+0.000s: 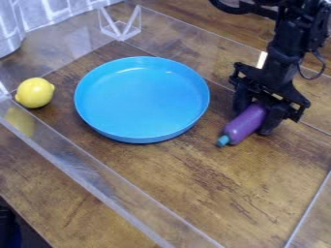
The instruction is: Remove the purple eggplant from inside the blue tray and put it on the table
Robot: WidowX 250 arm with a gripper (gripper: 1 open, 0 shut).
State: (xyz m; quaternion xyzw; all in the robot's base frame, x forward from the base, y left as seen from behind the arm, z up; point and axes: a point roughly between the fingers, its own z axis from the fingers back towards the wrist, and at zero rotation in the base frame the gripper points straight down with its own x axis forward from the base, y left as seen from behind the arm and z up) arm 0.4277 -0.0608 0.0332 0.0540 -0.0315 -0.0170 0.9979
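- Fingers [258, 114] pinching the purple eggplant [243, 123] at its upper end, stem tip down on counter [155, 194].
- Eggplant clear of blue tray [142, 98] rim, so release looks next.

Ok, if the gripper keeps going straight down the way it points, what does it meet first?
The table, probably. The gripper points down with its fingers around the purple eggplant, which looks at or just above the wood, right of the blue tray.

Glossy sheen over dark plank grain, a clear plastic stand [120, 21] at the far edge.
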